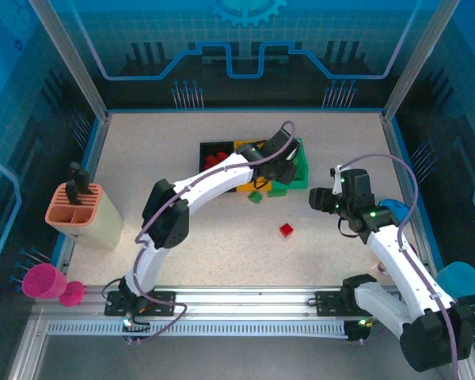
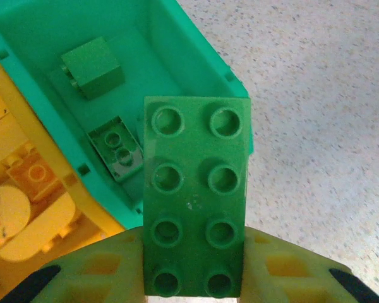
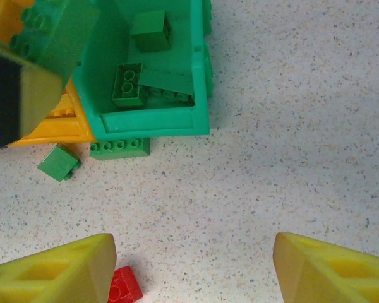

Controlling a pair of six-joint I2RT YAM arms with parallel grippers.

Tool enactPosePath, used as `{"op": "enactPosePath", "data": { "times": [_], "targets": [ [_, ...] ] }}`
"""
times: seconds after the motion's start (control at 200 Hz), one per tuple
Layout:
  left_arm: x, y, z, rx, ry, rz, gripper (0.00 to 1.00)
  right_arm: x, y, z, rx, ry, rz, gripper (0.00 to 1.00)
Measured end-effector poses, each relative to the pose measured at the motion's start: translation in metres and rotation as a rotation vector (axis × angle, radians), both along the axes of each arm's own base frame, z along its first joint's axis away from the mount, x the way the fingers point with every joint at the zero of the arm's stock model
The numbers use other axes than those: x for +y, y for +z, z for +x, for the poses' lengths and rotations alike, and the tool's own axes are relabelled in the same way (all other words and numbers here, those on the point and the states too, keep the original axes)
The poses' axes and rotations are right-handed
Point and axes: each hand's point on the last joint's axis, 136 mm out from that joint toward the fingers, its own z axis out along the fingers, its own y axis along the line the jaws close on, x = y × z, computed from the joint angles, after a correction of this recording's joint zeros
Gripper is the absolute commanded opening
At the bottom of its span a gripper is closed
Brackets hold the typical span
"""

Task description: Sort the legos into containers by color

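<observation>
My left gripper (image 2: pixel 194 265) is shut on a green two-by-four lego (image 2: pixel 196 189), held above the near corner of the green bin (image 2: pixel 208 57). Three green legos (image 2: pixel 93 66) lie inside that bin. Beside it, the yellow bin (image 2: pixel 38 136) holds yellow pieces. In the top view the black bin (image 1: pixel 214 154), yellow bin (image 1: pixel 244 147) and green bin (image 1: pixel 302 176) stand in a row, with the left gripper (image 1: pixel 277 165) over them. My right gripper (image 3: pixel 192 265) hangs open over bare table, a red lego (image 3: pixel 125 285) by its left finger. A long green lego (image 3: pixel 120 148) and a small green one (image 3: pixel 59 162) lie on the table against the bins.
An orange-topped cream holder (image 1: pixel 83 212) stands at the left edge, with pink cups (image 1: pixel 43 281) at the near left. A blue cup (image 1: pixel 459 277) sits at the near right. Blue frame walls enclose the table.
</observation>
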Motion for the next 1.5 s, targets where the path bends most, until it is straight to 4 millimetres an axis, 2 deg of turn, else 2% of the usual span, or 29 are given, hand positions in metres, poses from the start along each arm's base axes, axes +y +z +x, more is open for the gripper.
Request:
{"op": "enactPosePath", "data": {
  "times": [0.185, 0.21, 0.26, 0.28, 0.325, 0.44, 0.515, 0.881, 1.126, 1.501],
  "targets": [
    [-0.003, -0.012, 0.027, 0.017, 0.024, 0.002, 0.36, 0.002, -0.013, -0.007, 0.037, 0.006, 0.018, 0.67],
    [-0.003, -0.012, 0.03, 0.017, 0.026, 0.002, 0.42, 0.002, -0.014, -0.008, 0.041, 0.006, 0.019, 0.67],
    [-0.003, -0.012, 0.035, 0.013, 0.021, 0.009, 0.7, 0.003, -0.015, -0.009, 0.046, 0.006, 0.024, 0.67],
    [-0.003, -0.012, 0.037, 0.013, 0.027, 0.006, 0.78, 0.003, -0.015, -0.009, 0.046, 0.007, 0.026, 0.67],
    [-0.002, -0.009, 0.04, 0.008, 0.029, 0.005, 0.83, 0.004, -0.014, -0.009, 0.044, 0.008, 0.033, 0.67],
    [0.002, -0.007, 0.041, 0.008, 0.034, 0.004, 0.85, 0.005, -0.013, -0.011, 0.04, 0.009, 0.043, 0.67],
    [0.007, -0.009, 0.034, 0.015, 0.032, 0.01, 0.85, 0.006, -0.013, -0.012, 0.038, 0.011, 0.046, 0.67],
    [0.064, -0.007, -0.034, 0.033, 0.025, 0.031, 0.82, 0.007, -0.024, -0.012, 0.061, 0.01, 0.056, 0.67],
    [0.084, -0.055, -0.054, 0.101, 0.028, 0.104, 0.77, 0.013, -0.029, -0.006, 0.072, 0.014, 0.086, 0.66],
    [0.082, -0.101, -0.041, 0.131, 0.05, 0.187, 0.74, 0.013, -0.032, -0.007, 0.079, 0.005, 0.096, 0.66]
  ]
}}
